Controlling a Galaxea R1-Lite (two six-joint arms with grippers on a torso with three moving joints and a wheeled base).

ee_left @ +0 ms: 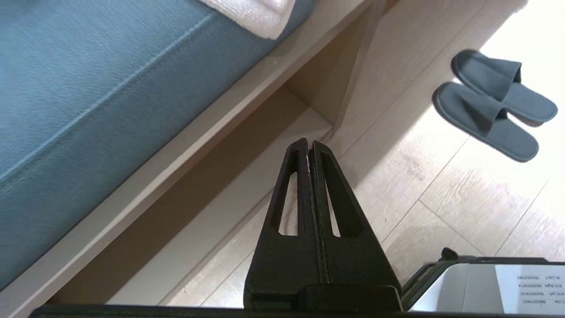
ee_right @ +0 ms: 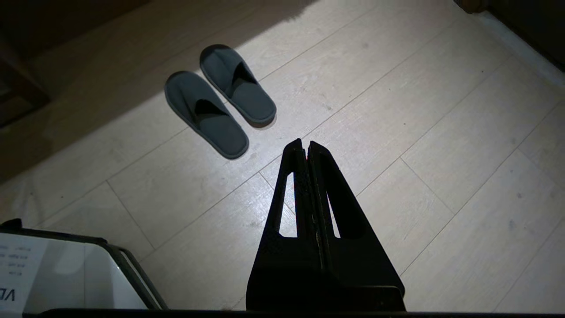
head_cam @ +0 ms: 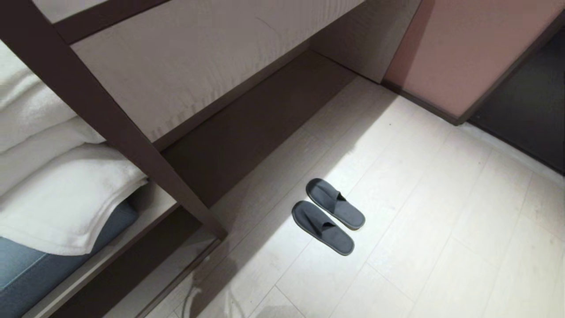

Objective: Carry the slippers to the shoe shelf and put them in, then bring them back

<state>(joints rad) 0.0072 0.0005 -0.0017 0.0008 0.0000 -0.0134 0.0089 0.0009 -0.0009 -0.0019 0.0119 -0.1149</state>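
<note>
Here we go: the slippers [head_cam: 329, 216] sit side by side on the pale wood floor [head_cam: 441, 212], the pair touching or nearly so, in a bright patch of light just out from the built-in unit. Nothing is in hand yet, so I judge this to be the very start: approach and pick-up, with the carry to the shoe shelf still ahead.

My left tool [ee_left: 309, 148] hangs above the floor beside the blue cushion [ee_left: 88, 88], its two fingers pressed flat together, gripping nothing. My right tool [ee_right: 304, 148] is the same story: closed tight, empty, hovering over the floorboards with the slippers a little way ahead of its tips. Neither arm shows in the head view.

To my left there's a dark-framed unit with white folded towels [head_cam: 57, 194] stacked on that cushion, and a low shadowed recess [head_cam: 247, 128] running along its base. That may be the shoe shelf, though it is too dark in there for me to be sure.

Next move, as I read it: tilt my head view up and leave both slippers on the floor. They're thin and floppy.
</note>
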